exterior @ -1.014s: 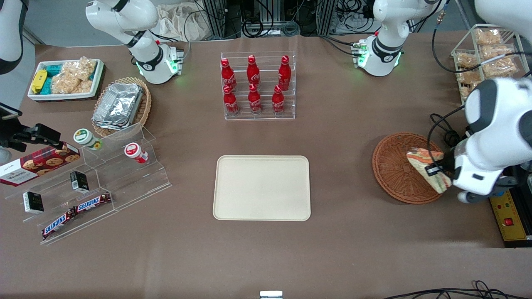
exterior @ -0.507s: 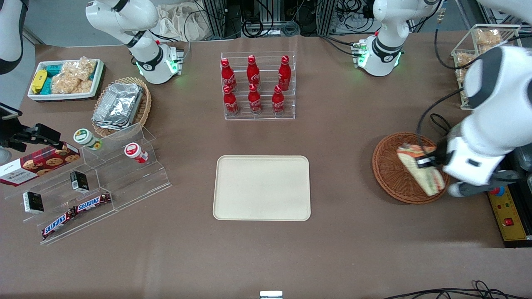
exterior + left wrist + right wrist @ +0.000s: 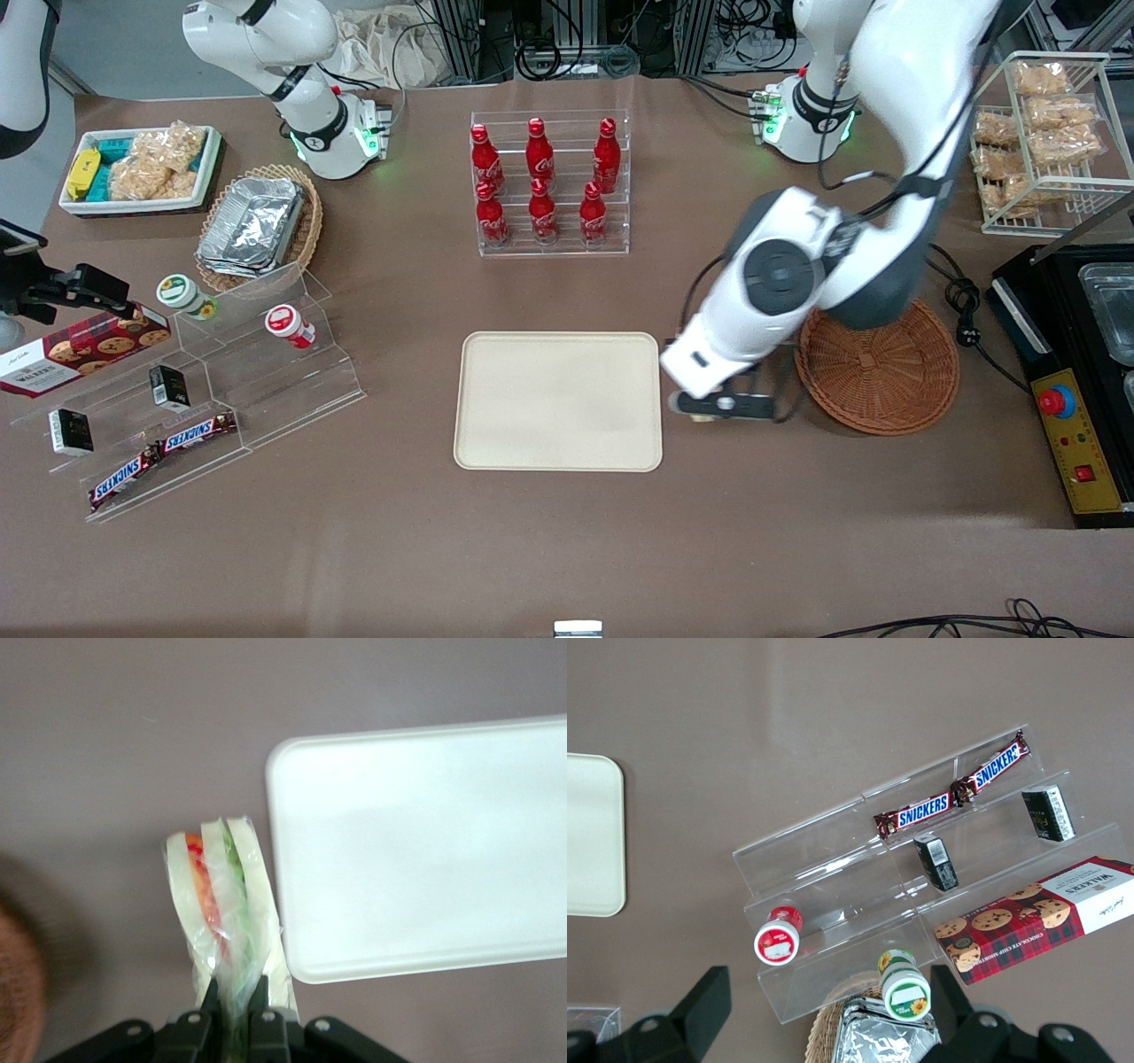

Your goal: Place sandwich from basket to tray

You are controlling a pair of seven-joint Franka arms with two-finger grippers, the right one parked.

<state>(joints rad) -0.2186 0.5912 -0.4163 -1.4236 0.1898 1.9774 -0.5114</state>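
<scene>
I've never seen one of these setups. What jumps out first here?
The big white arm, its gripper pinching a wrapped sandwich in the air between the woven basket and the cream tray. Next, the rack of red cola bottles, farther from the front camera than the tray.

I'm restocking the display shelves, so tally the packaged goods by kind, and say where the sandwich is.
Coca-Cola bottles: 6
Snickers bars: 2
Small dark boxes: 2
Lidded cups: 2
Walkers cookie box: 1
Total: 13
The sandwich is held in the pincer, between the basket and the tray.
</scene>
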